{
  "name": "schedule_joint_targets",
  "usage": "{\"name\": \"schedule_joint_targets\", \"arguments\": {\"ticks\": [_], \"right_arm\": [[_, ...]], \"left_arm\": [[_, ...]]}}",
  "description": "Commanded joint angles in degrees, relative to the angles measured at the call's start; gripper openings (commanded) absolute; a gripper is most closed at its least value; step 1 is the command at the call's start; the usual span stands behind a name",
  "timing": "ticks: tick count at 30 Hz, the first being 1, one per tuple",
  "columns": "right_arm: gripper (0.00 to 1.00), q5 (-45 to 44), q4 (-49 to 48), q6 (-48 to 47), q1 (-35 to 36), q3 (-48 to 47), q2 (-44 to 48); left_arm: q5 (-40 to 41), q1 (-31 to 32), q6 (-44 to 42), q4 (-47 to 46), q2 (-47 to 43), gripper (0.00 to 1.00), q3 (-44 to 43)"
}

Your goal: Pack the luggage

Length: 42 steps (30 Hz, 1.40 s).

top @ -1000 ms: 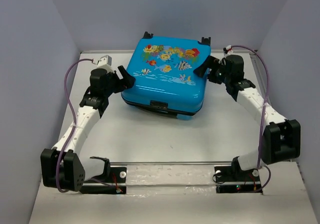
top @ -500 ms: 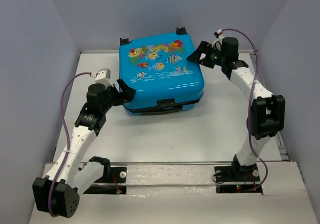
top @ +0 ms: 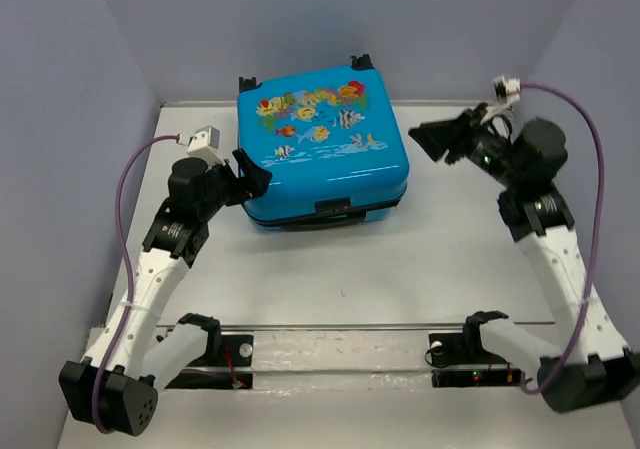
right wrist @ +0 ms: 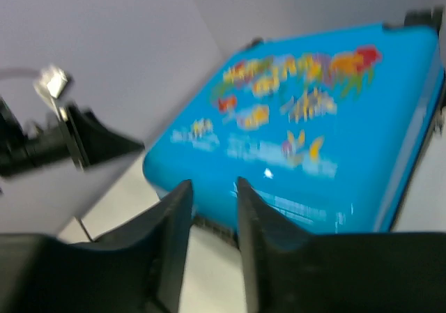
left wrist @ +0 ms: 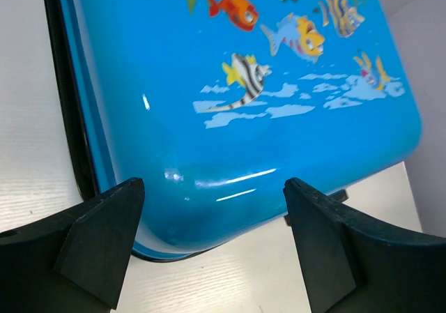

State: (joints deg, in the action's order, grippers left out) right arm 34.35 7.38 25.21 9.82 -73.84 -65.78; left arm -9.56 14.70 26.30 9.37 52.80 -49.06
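Note:
The luggage (top: 320, 154) is a bright-blue suitcase with a fish print, lying flat and closed at the back of the table. It fills the left wrist view (left wrist: 244, 118) and shows blurred in the right wrist view (right wrist: 313, 139). My left gripper (top: 250, 181) stands open at its front-left corner, the jaws wide on either side of that rounded corner (left wrist: 212, 191) with nothing gripped. My right gripper (top: 425, 141) hovers off the suitcase's right side, apart from it. Its jaws (right wrist: 212, 184) stand close together with a narrow gap and nothing between them.
Grey walls close in the white table (top: 400, 259) on the left, back and right. A metal rail (top: 340, 327) with both arm bases runs along the near edge. My left arm's wrist (right wrist: 63, 142) shows across the suitcase in the right wrist view.
The suitcase was turned and shifted left a second ago and has since stayed still. My right gripper drew back to the right, off the suitcase, and its jaws narrowed. The left gripper stayed wide.

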Motion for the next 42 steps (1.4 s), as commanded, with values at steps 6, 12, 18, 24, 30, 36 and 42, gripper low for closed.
{"name": "schedule_joint_targets", "arguments": {"ticks": [6,12,18,24,30,36,42], "right_arm": [[0.26,-13.32,-14.39,1.06,0.11,48.4,24.64],[0.48,-13.79,-30.88,0.63,0.11,56.87,16.85],[0.49,-7.91,-46.01,-2.36,0.11,55.3,3.22],[0.51,-6.41,-54.14,-5.08,0.11,52.85,-7.69],[0.52,-3.94,-62.66,-5.87,0.11,52.14,-12.35],[0.52,-3.42,-68.27,-6.49,0.11,52.13,-15.43],[0.24,-2.01,-79.17,-1.93,0.11,53.27,-19.38]], "left_arm": [[-1.95,-0.11,0.06,-2.6,-2.26,0.92,-3.86],[-1.86,-0.81,-0.9,-2.34,-3.49,0.92,-0.78],[-1.86,-1.69,-1.96,-2.16,-3.66,0.93,1.33],[-3.53,-3.97,-2.75,-1.98,-3.49,0.94,2.74],[-5.46,-7.31,-3.72,-1.1,-3.14,0.95,3.61],[-9.15,-7.93,-2.49,-2.42,-2.0,0.95,5.55],[-13.99,-7.93,0.14,-5.58,-1.12,0.95,7.39]]}}
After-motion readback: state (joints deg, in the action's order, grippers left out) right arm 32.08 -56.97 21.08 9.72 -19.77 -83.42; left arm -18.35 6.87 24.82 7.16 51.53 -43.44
